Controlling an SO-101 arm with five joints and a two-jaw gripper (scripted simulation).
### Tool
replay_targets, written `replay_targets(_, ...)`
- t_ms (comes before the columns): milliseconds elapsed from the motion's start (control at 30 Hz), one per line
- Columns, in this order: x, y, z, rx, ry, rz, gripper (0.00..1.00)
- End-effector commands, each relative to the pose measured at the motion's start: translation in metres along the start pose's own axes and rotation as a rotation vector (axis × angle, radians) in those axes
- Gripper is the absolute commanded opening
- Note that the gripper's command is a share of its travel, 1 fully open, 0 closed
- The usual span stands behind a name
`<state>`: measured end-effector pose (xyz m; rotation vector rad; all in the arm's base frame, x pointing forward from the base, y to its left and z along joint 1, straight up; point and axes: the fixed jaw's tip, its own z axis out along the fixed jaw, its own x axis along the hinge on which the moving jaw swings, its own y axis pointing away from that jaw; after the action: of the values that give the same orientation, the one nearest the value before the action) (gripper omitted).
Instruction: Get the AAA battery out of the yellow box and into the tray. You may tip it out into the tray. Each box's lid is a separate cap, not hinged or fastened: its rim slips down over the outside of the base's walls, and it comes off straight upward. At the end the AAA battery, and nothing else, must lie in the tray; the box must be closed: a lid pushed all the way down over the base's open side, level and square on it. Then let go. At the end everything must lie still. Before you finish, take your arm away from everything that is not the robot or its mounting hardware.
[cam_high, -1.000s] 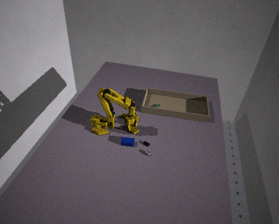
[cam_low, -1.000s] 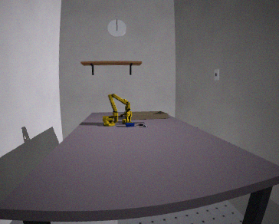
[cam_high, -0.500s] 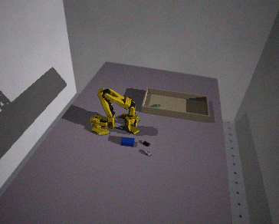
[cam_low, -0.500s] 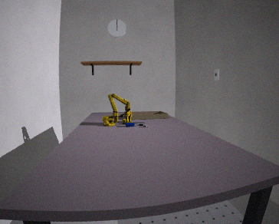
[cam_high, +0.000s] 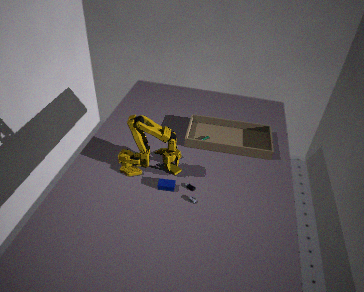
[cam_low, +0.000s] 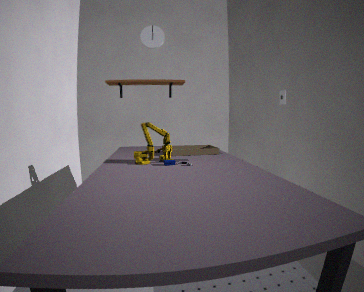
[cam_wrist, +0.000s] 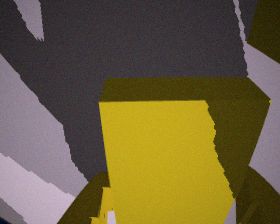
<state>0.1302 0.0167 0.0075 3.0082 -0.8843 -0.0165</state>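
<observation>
A yellow block, part of the yellow box (cam_wrist: 160, 155), fills the middle of the wrist view; whether it is base or lid I cannot tell. My gripper (cam_high: 172, 163) (cam_wrist: 176, 175) is low at the table, its jaws to either side of this block. Another dark yellow piece (cam_wrist: 267, 22) shows at the wrist view's top right; I cannot tell what it is. The wooden tray (cam_high: 227, 150) (cam_low: 195, 151) stands behind and right of the gripper. A small green item (cam_high: 203, 138), possibly the AAA battery, lies in its left part. The block's inside is hidden.
A blue box (cam_high: 166, 185) (cam_low: 170, 162) stands on the table in front of the gripper. A small black item (cam_high: 190, 187) and a small grey item (cam_high: 193, 200) lie to its right. The tray's walls rise between the gripper and the green item.
</observation>
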Motion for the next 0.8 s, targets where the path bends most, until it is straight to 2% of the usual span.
replay_targets(0,0.002,-0.001,0.000,0.009,0.009,0.008,0.21)
replay_targets(500,0.004,-0.002,-0.012,0.009,0.009,0.008,0.21)
replay_targets(767,0.004,-0.003,-0.030,0.009,0.009,0.008,0.21)
